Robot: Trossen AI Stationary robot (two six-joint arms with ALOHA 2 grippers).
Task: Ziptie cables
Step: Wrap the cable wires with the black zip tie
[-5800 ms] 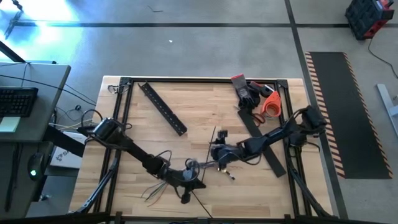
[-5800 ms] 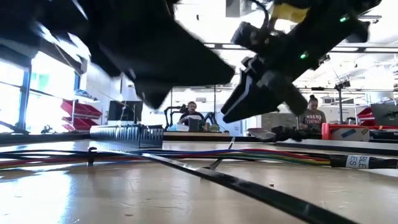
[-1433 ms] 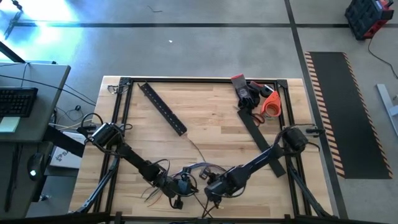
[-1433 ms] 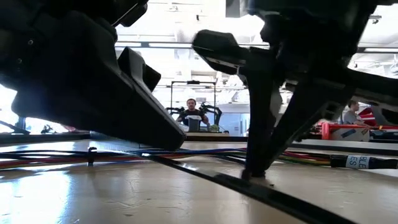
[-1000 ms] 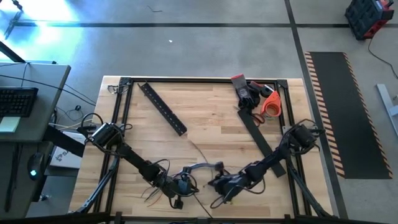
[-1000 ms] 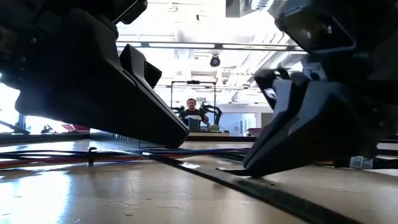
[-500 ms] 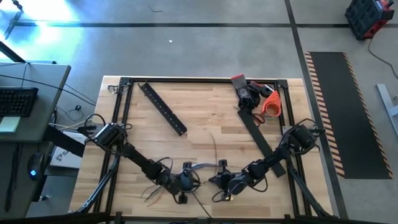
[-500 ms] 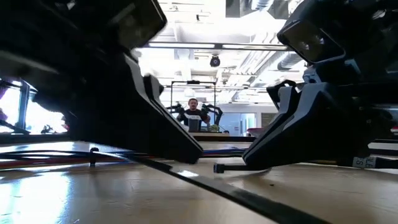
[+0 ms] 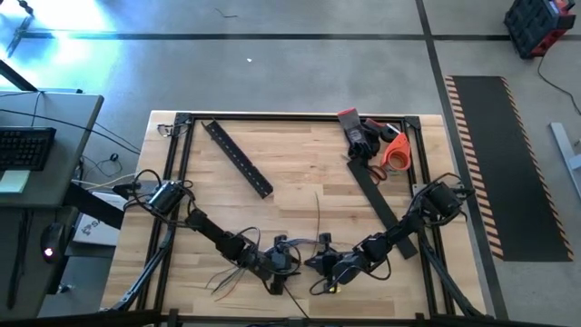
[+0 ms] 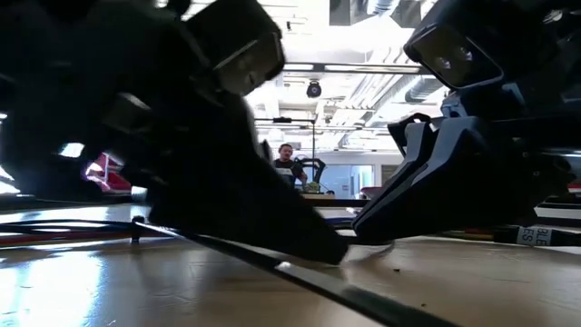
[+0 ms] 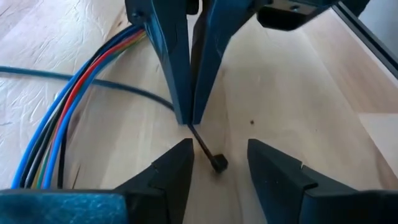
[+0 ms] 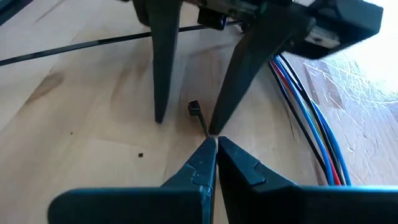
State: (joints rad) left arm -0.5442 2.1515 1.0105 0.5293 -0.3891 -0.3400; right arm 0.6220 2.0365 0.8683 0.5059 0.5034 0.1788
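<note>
My right gripper (image 12: pixel 214 148) is shut on a thin black ziptie near the table's near edge. The ziptie's small square head (image 12: pixel 194 107) sticks out past the fingertips, just above the wood. My left gripper (image 11: pixel 217 167) is open and faces it. Its two fingers (image 12: pixel 163 68) stand on either side of the head (image 11: pixel 218 163) without touching it. The cables (image 11: pixel 74 106), a bundle of red, blue, green and dark wires, lie on the table beside both grippers. In the high view the grippers (image 9: pixel 289 262) (image 9: pixel 320 263) meet tip to tip. My right gripper pinches the ziptie's strap (image 12: pixel 204 129) between its two fingertips, a short way behind the head. The fingers slant down toward the table and lie along the strap. The head end juts out past the tips, close over the wood.
A flat black perforated bar (image 9: pixel 238 157) lies at the far left and a plain black strip at the right. Scissors and an orange tape roll (image 9: pixel 392 150) sit at the far right corner. Loose thin wires (image 9: pixel 225 280) lie near the front left. A black frame (image 9: pixel 182 123) rims the table.
My left gripper has moved down toward the table. My right gripper has moved across the table and down, toward my left gripper, and the thin strap trailing from it toward the far edge has swung toward the table's right.
</note>
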